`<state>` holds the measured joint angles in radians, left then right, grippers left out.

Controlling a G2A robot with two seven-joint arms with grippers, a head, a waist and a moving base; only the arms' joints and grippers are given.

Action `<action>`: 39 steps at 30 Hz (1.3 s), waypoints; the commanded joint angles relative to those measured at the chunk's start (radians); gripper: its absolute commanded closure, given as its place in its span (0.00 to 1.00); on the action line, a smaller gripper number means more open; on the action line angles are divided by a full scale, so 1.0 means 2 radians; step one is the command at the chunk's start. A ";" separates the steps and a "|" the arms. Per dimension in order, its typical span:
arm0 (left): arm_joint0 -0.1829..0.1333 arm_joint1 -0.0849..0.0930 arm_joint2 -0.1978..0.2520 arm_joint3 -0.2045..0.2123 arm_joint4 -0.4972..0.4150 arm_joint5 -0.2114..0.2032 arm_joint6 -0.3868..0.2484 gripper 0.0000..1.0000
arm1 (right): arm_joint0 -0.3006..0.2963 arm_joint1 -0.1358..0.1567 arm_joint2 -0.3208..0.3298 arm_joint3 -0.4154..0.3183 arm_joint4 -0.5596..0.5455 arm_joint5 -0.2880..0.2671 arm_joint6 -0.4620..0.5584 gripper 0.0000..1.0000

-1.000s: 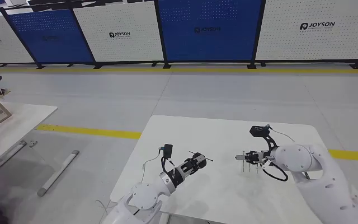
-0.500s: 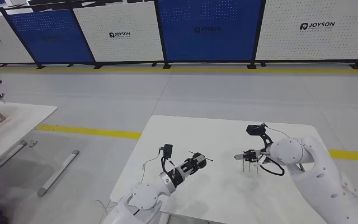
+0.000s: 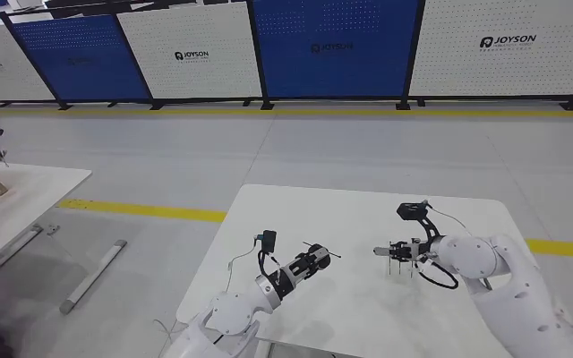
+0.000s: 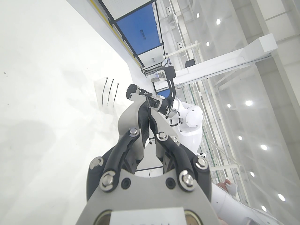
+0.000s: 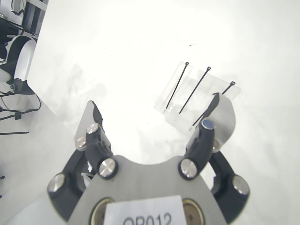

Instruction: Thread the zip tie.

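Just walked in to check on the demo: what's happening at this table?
A two-armed robot is at work. Its left claw is shut on a single zip tie, held above the white table. Its right claw is open over a clear sheet where three more zip ties lie side by side. No tie looks threaded yet.

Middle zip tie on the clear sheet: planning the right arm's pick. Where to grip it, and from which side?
Grip the middle zip tie, probably on the strap just behind its square head, from straight above, the open right tool straddling it crosswise. It lies flat on the clear sheet with gaps either side, so a sideways approach has nothing to catch.
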<state>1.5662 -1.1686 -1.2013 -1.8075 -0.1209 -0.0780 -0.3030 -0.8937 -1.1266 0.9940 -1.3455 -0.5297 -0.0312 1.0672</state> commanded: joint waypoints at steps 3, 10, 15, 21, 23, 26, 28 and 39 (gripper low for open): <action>0.000 0.000 0.000 0.000 0.000 0.000 0.000 1.00 | -0.015 0.001 0.001 -0.002 0.011 -0.022 0.000 0.00; 0.000 0.000 0.000 0.000 0.000 0.000 0.000 1.00 | -0.014 0.001 0.000 0.001 0.012 -0.023 0.002 0.00; 0.000 0.000 0.000 0.000 0.000 0.000 0.000 1.00 | -0.018 0.001 0.001 0.001 0.012 -0.022 -0.010 0.00; 0.000 0.000 0.000 0.000 0.000 0.000 0.000 1.00 | -0.040 0.004 0.017 0.009 0.014 -0.059 -0.078 0.00; 0.000 0.000 0.000 0.000 0.000 0.000 0.000 1.00 | -0.043 0.004 0.019 0.015 0.006 -0.056 -0.094 0.00; 0.000 0.000 0.000 0.000 0.000 0.000 0.000 1.00 | -0.037 0.002 0.011 0.026 -0.017 -0.043 -0.111 0.00; 0.000 0.000 0.000 0.000 0.000 0.000 0.000 1.00 | -0.034 0.000 0.000 0.027 -0.025 -0.059 -0.114 0.00; 0.000 0.000 0.000 0.000 0.000 0.000 0.000 1.00 | -0.038 0.000 0.001 0.028 -0.023 -0.059 -0.121 0.00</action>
<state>1.5662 -1.1686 -1.2013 -1.8075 -0.1209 -0.0780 -0.3030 -0.9632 -1.1271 0.9945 -1.2910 -0.5794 -0.1491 0.8366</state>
